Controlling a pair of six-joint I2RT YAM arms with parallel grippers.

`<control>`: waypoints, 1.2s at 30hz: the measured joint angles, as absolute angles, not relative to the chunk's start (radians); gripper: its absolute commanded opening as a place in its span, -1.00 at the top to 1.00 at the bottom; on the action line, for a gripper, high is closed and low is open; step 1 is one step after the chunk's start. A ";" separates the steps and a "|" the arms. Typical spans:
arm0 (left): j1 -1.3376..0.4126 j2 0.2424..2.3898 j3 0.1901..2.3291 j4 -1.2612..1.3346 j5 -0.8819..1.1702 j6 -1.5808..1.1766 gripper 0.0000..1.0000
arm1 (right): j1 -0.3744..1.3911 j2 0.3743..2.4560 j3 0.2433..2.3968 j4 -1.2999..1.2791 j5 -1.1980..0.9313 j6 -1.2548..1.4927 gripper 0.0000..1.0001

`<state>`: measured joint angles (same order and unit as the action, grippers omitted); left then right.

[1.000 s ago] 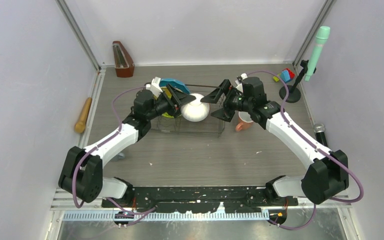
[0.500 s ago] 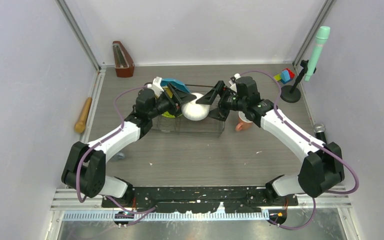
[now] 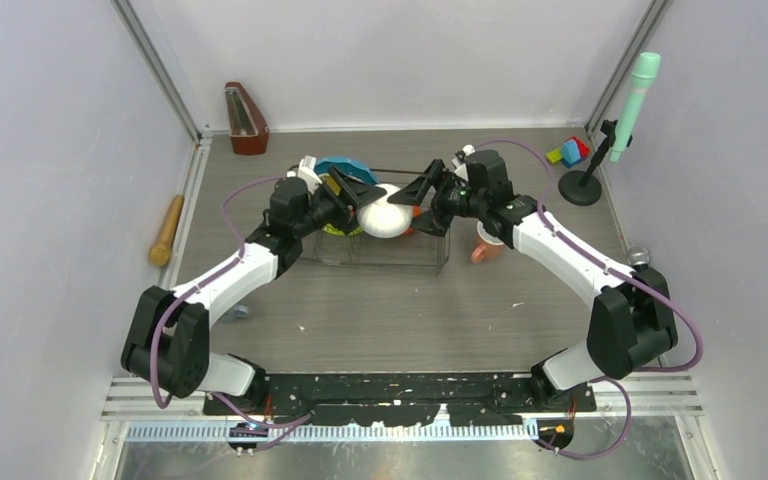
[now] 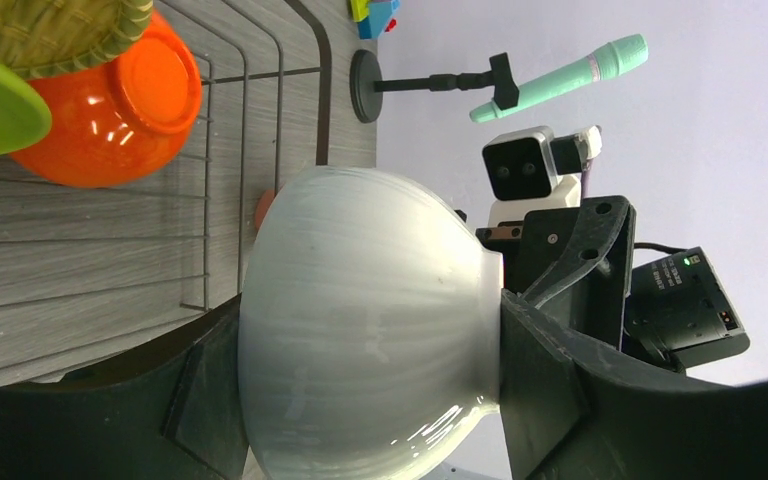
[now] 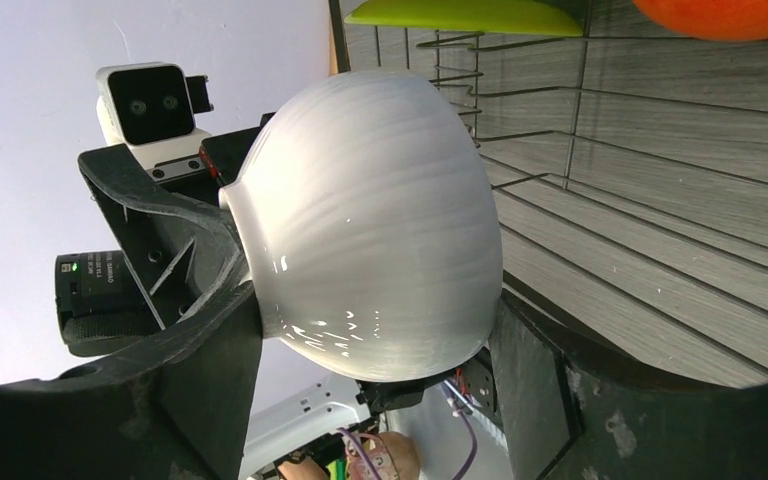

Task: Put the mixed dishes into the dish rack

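Though faint on top cam, orange bowl (image 4: 110,105) plain on L wrist cam

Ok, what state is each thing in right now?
white bowl: held over dish rack, upside down
left gripper: fingers clamped on white bowl
right gripper: fingers flank white bowl, grip unclear
orange bowl: tipped inside dish rack
pink mug: on table, outside dish rack
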<state>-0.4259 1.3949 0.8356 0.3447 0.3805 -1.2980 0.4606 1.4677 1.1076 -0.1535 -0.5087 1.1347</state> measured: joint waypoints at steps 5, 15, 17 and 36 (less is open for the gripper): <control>-0.415 1.354 0.835 0.295 0.368 -1.282 -0.37 | 0.461 1.468 1.112 -0.146 -0.524 1.118 0.99; -0.386 1.305 0.836 0.175 0.354 -1.142 -0.97 | 0.455 1.463 1.107 -0.214 -0.480 1.003 0.99; -0.381 1.304 0.836 0.158 0.348 -1.121 -0.99 | 0.447 1.463 1.095 -0.226 -0.466 0.993 0.99; -0.304 1.142 1.166 -0.426 0.215 -0.701 -0.99 | 0.473 1.610 1.159 -0.365 -0.395 0.797 0.99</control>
